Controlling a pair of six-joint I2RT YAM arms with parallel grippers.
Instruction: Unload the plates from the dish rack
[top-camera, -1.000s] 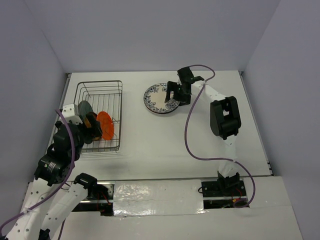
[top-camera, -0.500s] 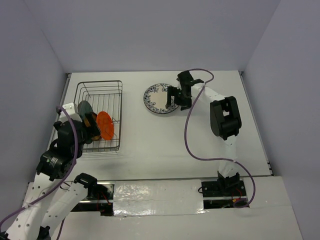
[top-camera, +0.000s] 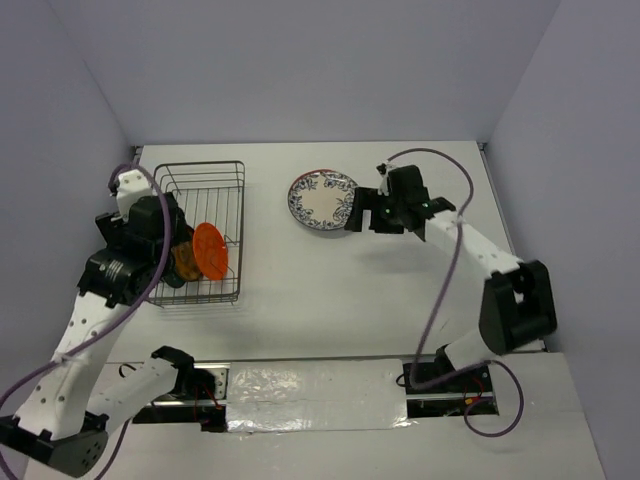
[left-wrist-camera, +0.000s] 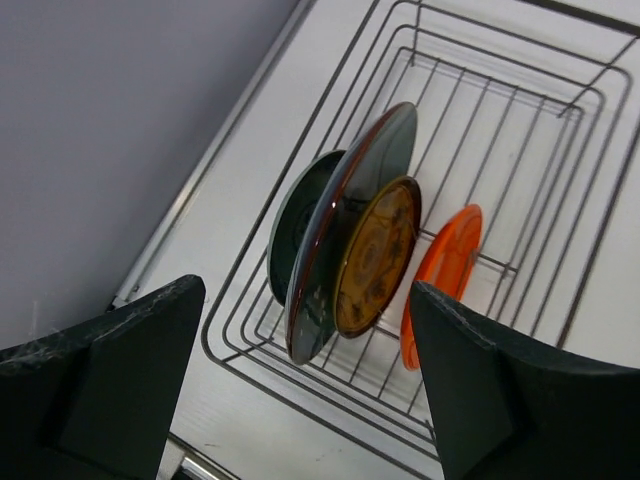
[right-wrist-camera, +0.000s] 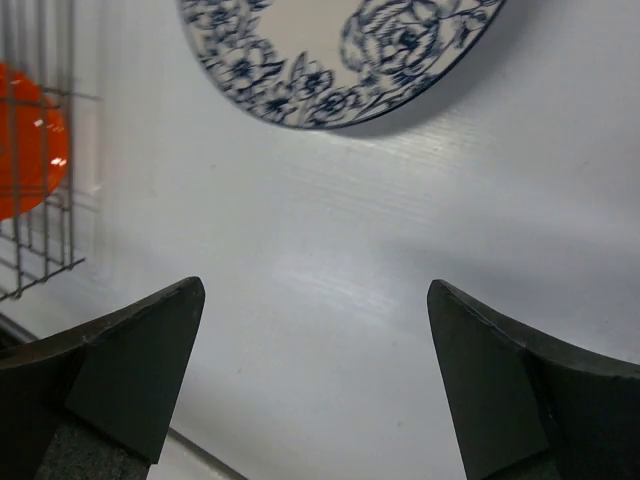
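While the left claw (left-wrist-camera: 305, 300) and right claw (right-wrist-camera: 315, 290) gape empty, we see a dark teal plate (left-wrist-camera: 380, 145), amber plate (left-wrist-camera: 375, 255) and orange plate (left-wrist-camera: 445, 265) on edge in the wire dish rack (left-wrist-camera: 560, 110), and a blue-flowered plate (right-wrist-camera: 300, 70) flat outside.

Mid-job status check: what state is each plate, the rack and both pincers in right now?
white-and-blue plate: flat on table, unloaded.
orange plate: upright in rack.
remaining plates: upright in rack, bunched together.
dish rack: partly loaded.
left pincer: open, empty.
right pincer: open, empty.
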